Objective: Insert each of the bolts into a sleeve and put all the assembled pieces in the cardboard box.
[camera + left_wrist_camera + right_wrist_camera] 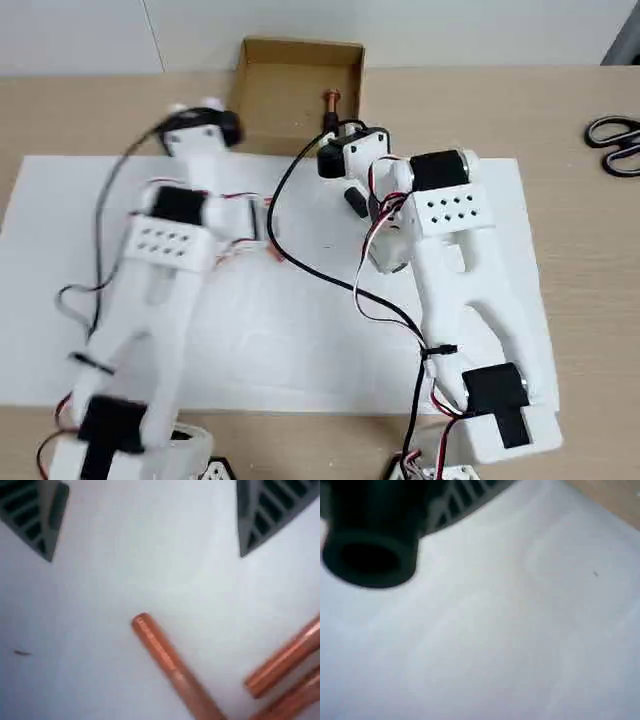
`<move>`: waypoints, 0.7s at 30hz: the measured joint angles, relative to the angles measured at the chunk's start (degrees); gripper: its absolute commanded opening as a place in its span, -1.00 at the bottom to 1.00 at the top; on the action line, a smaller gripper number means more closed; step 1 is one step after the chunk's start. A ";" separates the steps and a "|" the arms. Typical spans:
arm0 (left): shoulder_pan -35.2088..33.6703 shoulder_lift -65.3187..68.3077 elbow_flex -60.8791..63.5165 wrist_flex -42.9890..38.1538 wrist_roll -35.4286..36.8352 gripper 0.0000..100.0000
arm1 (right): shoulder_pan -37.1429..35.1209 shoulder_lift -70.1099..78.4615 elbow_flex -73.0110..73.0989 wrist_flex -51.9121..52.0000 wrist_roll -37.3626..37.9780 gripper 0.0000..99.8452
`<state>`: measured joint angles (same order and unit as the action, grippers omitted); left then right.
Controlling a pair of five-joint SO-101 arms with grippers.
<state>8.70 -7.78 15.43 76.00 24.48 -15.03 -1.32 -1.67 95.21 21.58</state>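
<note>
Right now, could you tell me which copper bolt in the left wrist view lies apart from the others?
The lone bolt slanting against the other two, which lie side by side.

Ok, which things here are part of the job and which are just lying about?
Job: copper-coloured metal bolts; black tubular sleeve; brown cardboard box; copper-topped piece at the box.
Lying about: black-handled scissors on the wooden table.
</note>
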 measured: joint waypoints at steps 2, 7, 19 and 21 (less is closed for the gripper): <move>0.88 3.25 0.00 -2.55 1.32 -0.55 | 0.00 0.00 0.62 0.00 0.00 -0.99; 0.70 10.11 0.00 -10.64 14.68 -0.55 | 0.00 0.00 0.62 0.00 0.00 -0.99; -0.09 19.08 0.00 -17.93 29.54 -0.55 | 0.00 0.00 0.62 0.00 0.00 -0.99; -0.09 19.78 0.00 -18.99 29.54 -0.56 | 0.00 0.00 0.62 0.00 0.00 -0.99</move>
<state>8.62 12.00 15.43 57.01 54.02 -15.03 -1.32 -1.05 95.21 21.58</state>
